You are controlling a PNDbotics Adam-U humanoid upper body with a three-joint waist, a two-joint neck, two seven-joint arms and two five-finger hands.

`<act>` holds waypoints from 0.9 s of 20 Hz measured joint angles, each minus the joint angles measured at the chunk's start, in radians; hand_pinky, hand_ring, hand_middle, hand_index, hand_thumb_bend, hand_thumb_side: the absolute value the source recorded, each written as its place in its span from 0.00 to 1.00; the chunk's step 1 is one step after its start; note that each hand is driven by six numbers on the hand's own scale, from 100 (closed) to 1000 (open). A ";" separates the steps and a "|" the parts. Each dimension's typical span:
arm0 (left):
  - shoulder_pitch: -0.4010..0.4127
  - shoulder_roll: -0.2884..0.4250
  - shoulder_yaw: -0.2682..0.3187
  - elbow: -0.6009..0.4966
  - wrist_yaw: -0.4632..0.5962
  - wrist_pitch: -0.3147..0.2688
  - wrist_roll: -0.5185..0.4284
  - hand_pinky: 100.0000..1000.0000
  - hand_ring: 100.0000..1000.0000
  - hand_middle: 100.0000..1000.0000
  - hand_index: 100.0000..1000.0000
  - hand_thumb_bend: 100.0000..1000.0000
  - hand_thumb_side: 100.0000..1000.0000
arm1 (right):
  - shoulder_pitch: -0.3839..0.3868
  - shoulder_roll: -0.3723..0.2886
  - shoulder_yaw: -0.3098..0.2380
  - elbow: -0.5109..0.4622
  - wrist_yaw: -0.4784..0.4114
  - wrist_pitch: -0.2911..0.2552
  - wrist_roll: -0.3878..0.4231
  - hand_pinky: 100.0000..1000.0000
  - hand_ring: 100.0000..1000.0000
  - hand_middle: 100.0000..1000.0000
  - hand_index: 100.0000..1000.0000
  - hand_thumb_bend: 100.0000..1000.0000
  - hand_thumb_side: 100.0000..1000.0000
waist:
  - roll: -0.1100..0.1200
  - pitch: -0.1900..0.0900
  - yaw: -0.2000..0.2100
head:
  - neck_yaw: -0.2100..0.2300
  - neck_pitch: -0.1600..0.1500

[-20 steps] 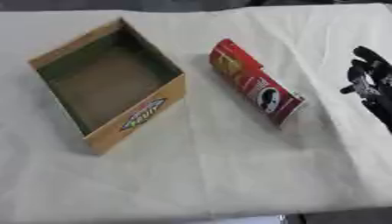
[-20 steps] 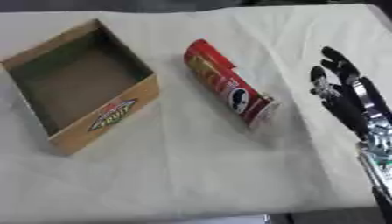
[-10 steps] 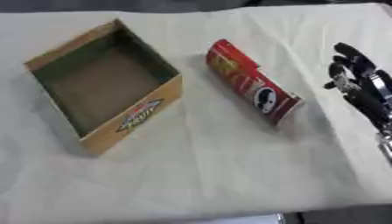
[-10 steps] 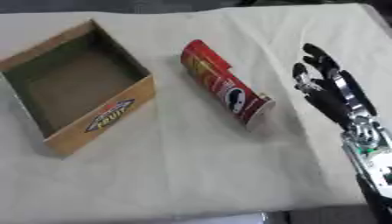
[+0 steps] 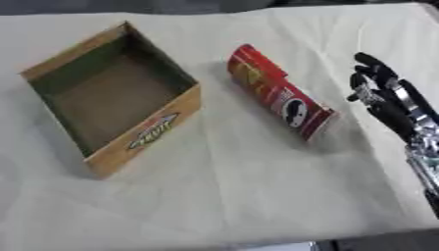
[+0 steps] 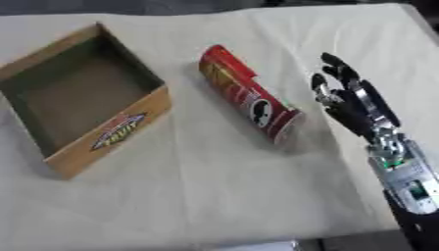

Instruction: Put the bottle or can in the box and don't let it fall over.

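A red cylindrical snack can [image 5: 280, 98] lies on its side on the cream tablecloth [image 5: 249, 186], right of an open cardboard box [image 5: 109, 98]. The black right hand [image 6: 350, 99], fingers extended, hovers just beside it.

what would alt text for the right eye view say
A red can lies on its side on a cloth-covered table, between an empty cardboard box and the robot's open right hand, which is near but not touching it.

Right hand [image 6: 352, 100] now nearer the red can [image 6: 250, 99].
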 measured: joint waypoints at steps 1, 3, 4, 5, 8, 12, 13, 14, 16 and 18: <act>-0.001 0.000 0.000 0.000 0.000 0.000 0.000 0.45 0.78 0.94 0.71 0.00 0.73 | -0.003 0.000 0.002 0.002 0.002 -0.002 0.002 0.60 1.00 1.00 1.00 0.00 0.72 | 0.000 0.001 0.000 | 0.000 0.000; -0.001 0.000 0.000 0.000 0.001 0.000 -0.001 0.45 0.79 0.94 0.71 0.00 0.73 | -0.004 0.001 0.006 0.003 0.005 -0.004 0.006 0.61 1.00 1.00 1.00 0.00 0.74 | 0.000 0.003 0.001 | -0.001 0.000; -0.001 0.000 0.000 0.000 0.001 0.000 -0.002 0.45 0.79 0.94 0.71 0.00 0.73 | -0.004 0.002 0.008 0.003 0.006 -0.005 0.009 0.61 1.00 1.00 1.00 0.00 0.74 | 0.000 0.003 0.001 | -0.001 0.000; -0.001 0.000 0.000 0.000 0.001 0.000 -0.002 0.45 0.79 0.94 0.71 0.00 0.73 | -0.004 0.002 0.011 0.003 0.007 -0.006 0.011 0.61 1.00 1.00 1.00 0.00 0.74 | 0.000 0.004 0.001 | -0.001 0.000; -0.002 0.000 0.000 0.000 0.001 0.000 -0.003 0.45 0.79 0.94 0.71 0.00 0.73 | -0.004 0.004 0.016 0.003 0.014 -0.009 0.015 0.61 1.00 1.00 1.00 0.00 0.74 | 0.000 0.004 0.004 | -0.001 0.000; -0.002 0.000 0.000 0.000 0.001 0.001 -0.004 0.45 0.79 0.94 0.71 0.00 0.73 | -0.003 0.007 0.023 0.005 0.026 -0.012 0.023 0.62 1.00 1.00 1.00 0.00 0.75 | 0.000 0.004 0.006 | -0.002 0.000; -0.002 0.000 -0.001 0.000 0.001 0.001 -0.004 0.45 0.79 0.94 0.71 0.00 0.73 | 0.000 0.008 0.025 0.005 0.030 -0.013 0.026 0.62 1.00 1.00 1.00 0.00 0.75 | 0.000 0.004 0.006 | -0.003 0.000; -0.002 0.000 -0.001 0.000 0.001 0.000 -0.004 0.45 0.79 0.94 0.71 0.00 0.73 | 0.005 0.008 0.025 0.005 0.033 -0.013 0.027 0.62 1.00 1.00 1.00 0.00 0.76 | 0.000 0.004 0.006 | -0.004 0.000; -0.002 0.000 -0.001 0.000 0.001 0.000 -0.005 0.45 0.79 0.94 0.71 0.00 0.73 | 0.013 0.008 0.028 0.006 0.041 -0.015 0.031 0.62 1.00 1.00 1.00 0.00 0.76 | 0.000 0.004 0.006 | -0.004 0.000; -0.002 0.000 -0.001 0.000 0.001 -0.001 -0.006 0.45 0.79 0.94 0.71 0.00 0.73 | 0.017 0.008 0.031 0.006 0.049 -0.017 0.036 0.63 1.00 1.00 1.00 0.00 0.76 | 0.000 0.004 0.006 | -0.004 0.000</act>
